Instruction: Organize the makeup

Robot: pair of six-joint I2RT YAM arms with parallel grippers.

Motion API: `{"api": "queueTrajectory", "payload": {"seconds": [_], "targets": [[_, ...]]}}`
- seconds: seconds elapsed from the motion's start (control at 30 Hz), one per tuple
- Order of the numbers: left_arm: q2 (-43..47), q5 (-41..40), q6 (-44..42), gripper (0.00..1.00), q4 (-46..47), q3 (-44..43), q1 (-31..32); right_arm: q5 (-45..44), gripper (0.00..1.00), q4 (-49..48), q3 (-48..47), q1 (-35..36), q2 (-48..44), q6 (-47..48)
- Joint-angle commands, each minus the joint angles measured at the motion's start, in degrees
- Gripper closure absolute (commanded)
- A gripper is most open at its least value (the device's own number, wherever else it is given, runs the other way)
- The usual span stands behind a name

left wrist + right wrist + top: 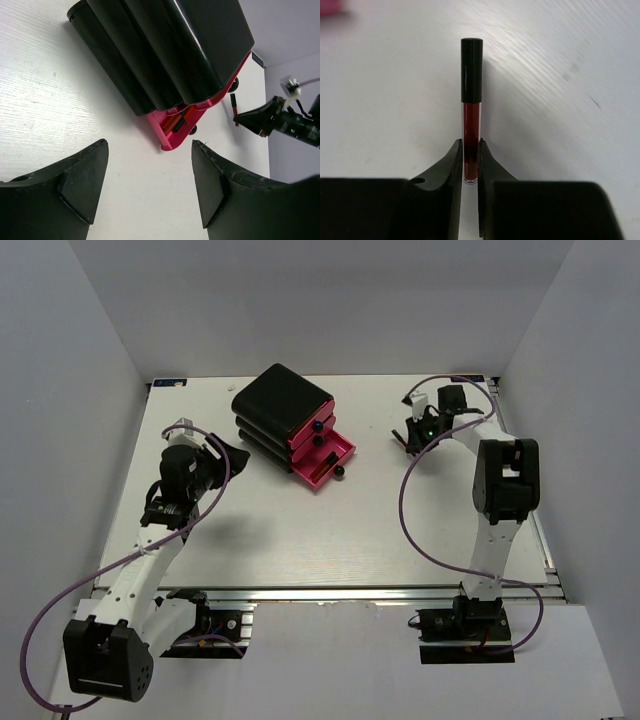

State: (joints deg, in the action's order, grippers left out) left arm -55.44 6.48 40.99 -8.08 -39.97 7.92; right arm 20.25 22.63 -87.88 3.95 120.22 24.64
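The right pincer is closed narrow on a lipstick, its two fingers pressing the clear red end of the tube while the black cap sticks straight out past the tips. From above, this pincer sits over the far right part of the white counter, well to the right of the black box. Whether the tube touches the counter cannot be told. The box stands near the middle of the far half, turned at an angle, with three pink drawer fronts on its right-hand side. The lowest drawer is pulled out; the left wrist view shows slim reddish and dark sticks lying in it, too small to name. The two upper drawers are pushed in, and each front carries a small dark knob. The left pincer is spread wide and holds nothing. It hangs just beside the box's left side, aimed along the counter toward the open drawer's corner. Purple cables loop from both arms.
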Motion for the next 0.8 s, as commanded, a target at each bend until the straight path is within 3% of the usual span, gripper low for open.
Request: {"api": "queueTrajectory", "payload": {"seconds": [0.0, 0.07, 0.1, 0.23, 0.4, 0.7, 0.73, 0.77], "targets": [[1.74, -1.03, -0.21, 0.23, -0.89, -0.81, -0.45, 21.65, 1.00, -4.01, 4.02, 1.58, -8.41, 25.31], [1.65, -1.12, -0.39, 0.23, -0.89, -1.08, -0.45, 26.13, 1.00, 2.21, 5.25, 2.55, -9.30, 37.95], [1.56, -1.03, -0.56, 0.23, -0.98, -1.34, -0.45, 26.16, 1.00, 4.33, 5.35, 3.17, -9.74, 49.42], [0.86, -1.03, -0.91, 0.23, -1.07, -1.61, -0.45, 22.12, 1.00, 8.83, 5.96, 9.04, -10.53, 69.52], [0.60, -1.29, -0.91, 0.23, -0.71, -1.43, -0.45, 14.48, 1.00, -5.30, 9.48, 17.21, -11.95, 74.49], [-1.07, -1.38, -2.93, 0.23, -1.06, -4.07, -0.45, 6.21, 1.00, -11.82, 2.01, 24.61, -5.88, 73.97], [-1.33, -1.47, -3.11, 0.23, -1.06, -4.33, -0.45, 5.60, 0.99, -11.82, 2.01, 24.88, -5.62, 74.67], [-1.42, -1.30, -3.55, 0.23, -0.98, -4.77, -0.45, 4.63, 0.88, -12.08, 2.18, 25.06, -4.92, 75.63]]}}
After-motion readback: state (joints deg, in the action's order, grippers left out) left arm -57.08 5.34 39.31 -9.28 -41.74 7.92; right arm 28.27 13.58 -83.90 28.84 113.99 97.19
